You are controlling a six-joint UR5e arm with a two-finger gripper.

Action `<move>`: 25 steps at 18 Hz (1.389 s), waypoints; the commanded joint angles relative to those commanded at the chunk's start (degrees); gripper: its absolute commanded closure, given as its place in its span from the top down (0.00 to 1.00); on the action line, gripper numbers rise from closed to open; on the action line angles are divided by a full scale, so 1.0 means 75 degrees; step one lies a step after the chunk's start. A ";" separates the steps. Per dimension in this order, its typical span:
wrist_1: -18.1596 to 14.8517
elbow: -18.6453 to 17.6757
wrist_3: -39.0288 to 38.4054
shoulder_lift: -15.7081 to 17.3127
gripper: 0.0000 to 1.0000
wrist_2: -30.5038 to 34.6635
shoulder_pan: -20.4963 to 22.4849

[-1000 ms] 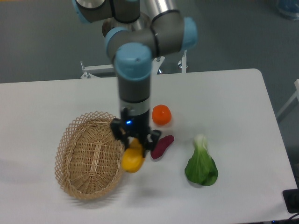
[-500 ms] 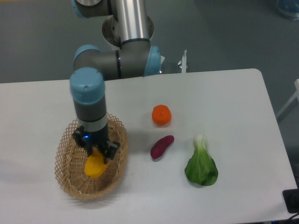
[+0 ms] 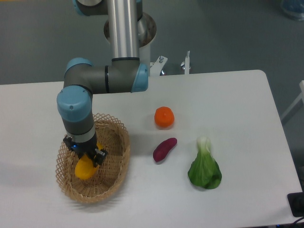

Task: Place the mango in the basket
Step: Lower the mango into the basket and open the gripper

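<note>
- We see a broad white desk [image 3: 237, 95] with rounded corners filling most of the view.
- We see the grey robot arm with pale blue joint caps [image 3: 76, 107] reaching down from the back edge of the desk and bending over its left part.
- We see the oval shallow wicker basket of tan woven straw with an open lattice rim [image 3: 121, 156] resting on the left part of the desk, directly under the arm's wrist.
- We see a green leafy vegetable with a white stalk [image 3: 204, 166] lying on the right part of the desk, well apart from the basket.
- We see the black two-finger gripper [image 3: 85, 156] lowered inside the basket, its fingers closed around the fruit.
- We see the smooth yellow-orange mango [image 3: 84, 168] held in that grip, within the basket's rim; whether it touches the woven floor we cannot tell from this angle.
- We see a round orange fruit [image 3: 164, 117] near the middle of the desk.
- We see a small dark purple oblong vegetable [image 3: 164, 149] just in front of it, between basket and greens.
</note>
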 joint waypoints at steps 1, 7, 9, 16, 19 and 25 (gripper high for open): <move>0.0000 -0.0012 0.0000 -0.0012 0.52 0.0000 0.0000; 0.0000 -0.0058 -0.0012 -0.0059 0.53 -0.0012 -0.0012; 0.0000 -0.0058 -0.0012 -0.0059 0.53 -0.0012 -0.0012; 0.0024 0.0000 0.0035 -0.0070 1.00 0.0035 0.0000; 0.0023 -0.0058 0.0012 -0.0024 1.00 0.0035 0.0000; 0.0269 0.0035 0.0035 0.0070 1.00 0.0082 0.0047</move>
